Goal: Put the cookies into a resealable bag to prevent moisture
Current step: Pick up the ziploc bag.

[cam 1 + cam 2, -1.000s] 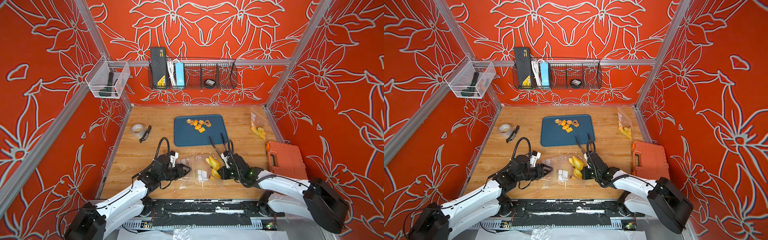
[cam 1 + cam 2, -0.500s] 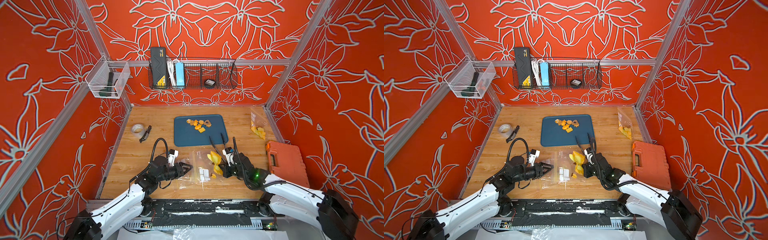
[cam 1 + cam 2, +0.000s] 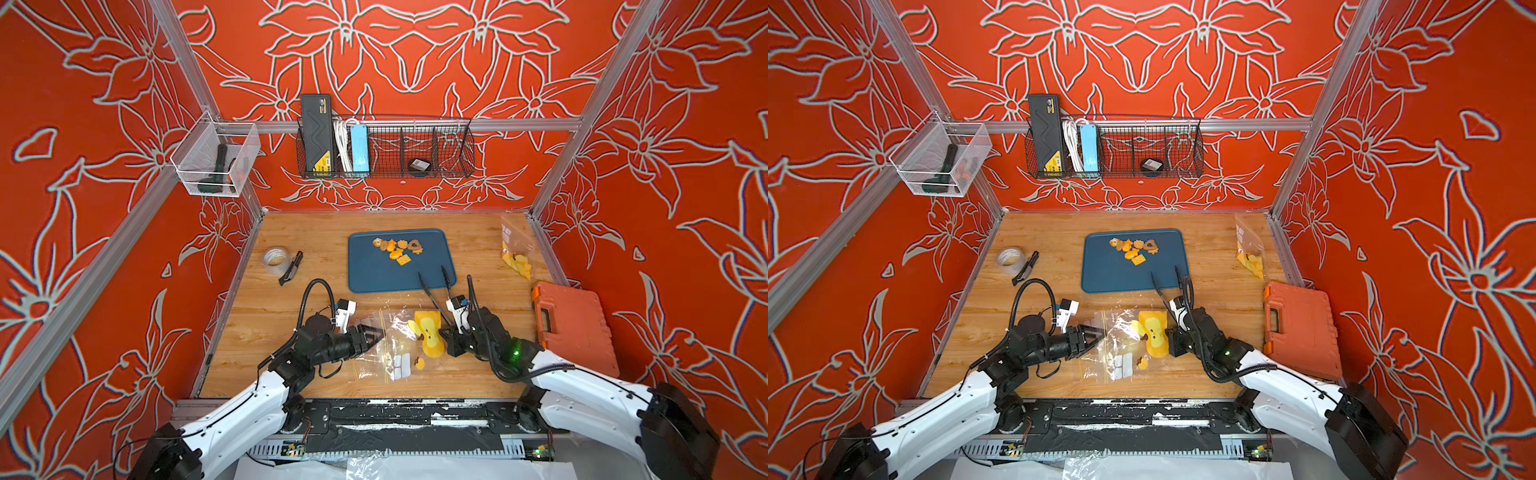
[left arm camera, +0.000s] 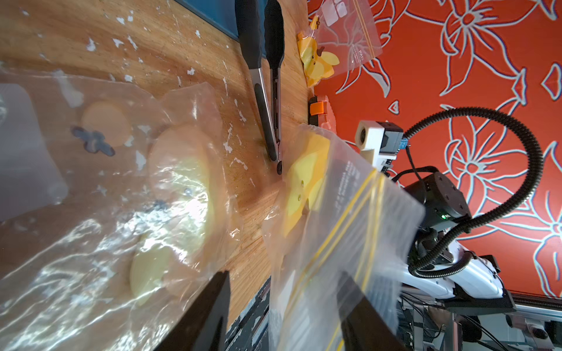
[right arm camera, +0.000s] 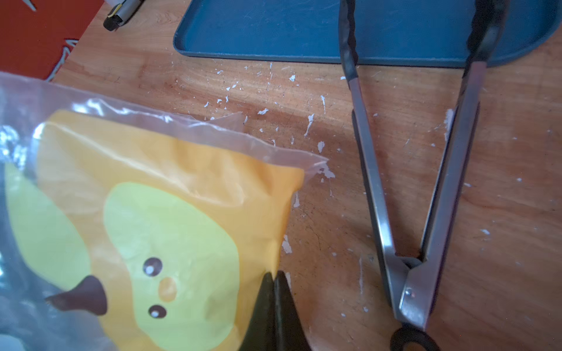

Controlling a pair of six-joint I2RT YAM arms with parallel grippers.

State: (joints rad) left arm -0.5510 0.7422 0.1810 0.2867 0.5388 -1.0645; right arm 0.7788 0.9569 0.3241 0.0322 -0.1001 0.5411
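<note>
The cookies (image 3: 397, 251) (image 3: 1133, 249) lie in a small heap on the blue tray (image 3: 374, 278) (image 3: 1113, 278) at mid-table. The resealable bag (image 3: 405, 347) (image 3: 1127, 345), clear with a yellow cartoon print, is near the front edge between my arms. My right gripper (image 3: 444, 340) (image 3: 1169, 337) (image 5: 275, 273) is shut on the bag's printed edge (image 5: 182, 197) and holds it off the wood. My left gripper (image 3: 376, 332) (image 3: 1097, 332) (image 4: 286, 273) stands open at the bag's zip end, with a plastic layer (image 4: 343, 228) hanging between its fingers.
Metal tongs (image 3: 432, 286) (image 5: 410, 182) lie half on the tray's near corner, beside my right wrist. Another printed bag (image 3: 515, 253) leans at the right wall, with an orange case (image 3: 573, 324) in front of it. A tape roll (image 3: 275, 259) and a black knife (image 3: 291, 268) sit at the left.
My right gripper, still shut on the bag's edge, has shifted a little, and the yellow print now faces up more widely. The left gripper has hardly moved.
</note>
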